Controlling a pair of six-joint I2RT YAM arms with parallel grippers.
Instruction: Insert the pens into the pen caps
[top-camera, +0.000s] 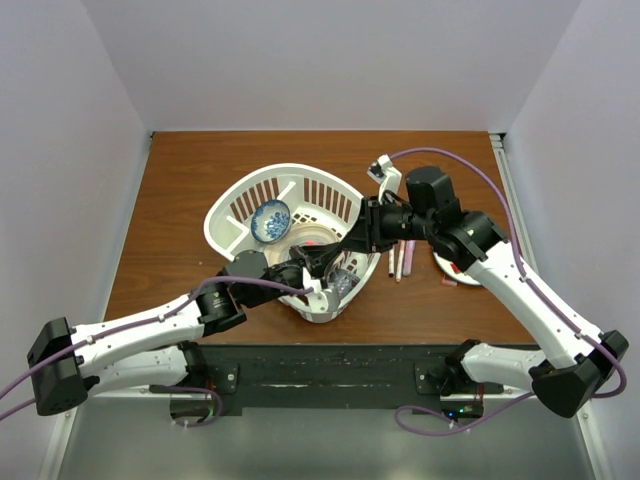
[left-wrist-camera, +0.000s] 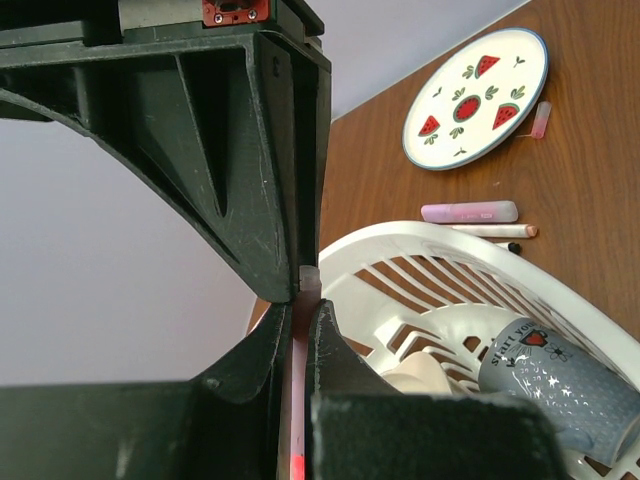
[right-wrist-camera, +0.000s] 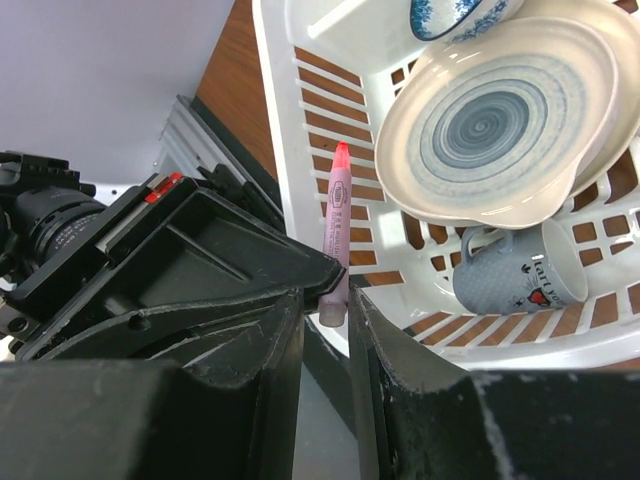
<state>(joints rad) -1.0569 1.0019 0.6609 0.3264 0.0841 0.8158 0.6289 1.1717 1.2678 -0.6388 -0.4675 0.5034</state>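
light, stiff, slick pink pen (right-wrist-camera: 337, 230): left gripper (left-wrist-camera: 303, 312) clamps its barrel; right gripper (right-wrist-camera: 325, 302) narrow, grip unclear; hold near the rear end.

Fingers (left-wrist-camera: 230, 180) hide part of the pen (left-wrist-camera: 300, 380), the mug (left-wrist-camera: 560, 385) is cropped at four o'clock, and the right wrist view crops the bowl (right-wrist-camera: 455, 15) at one o'clock.

The left arm (top-camera: 140, 335) and right arm (top-camera: 530, 300) wear white shells with black joints. A purple cable (top-camera: 470, 165) runs behind each gripper. The left gripper (left-wrist-camera: 300, 310) and right gripper (right-wrist-camera: 325, 300) are ribbed matte black, with a small red screwed tab (left-wrist-camera: 235, 10) on the housing.
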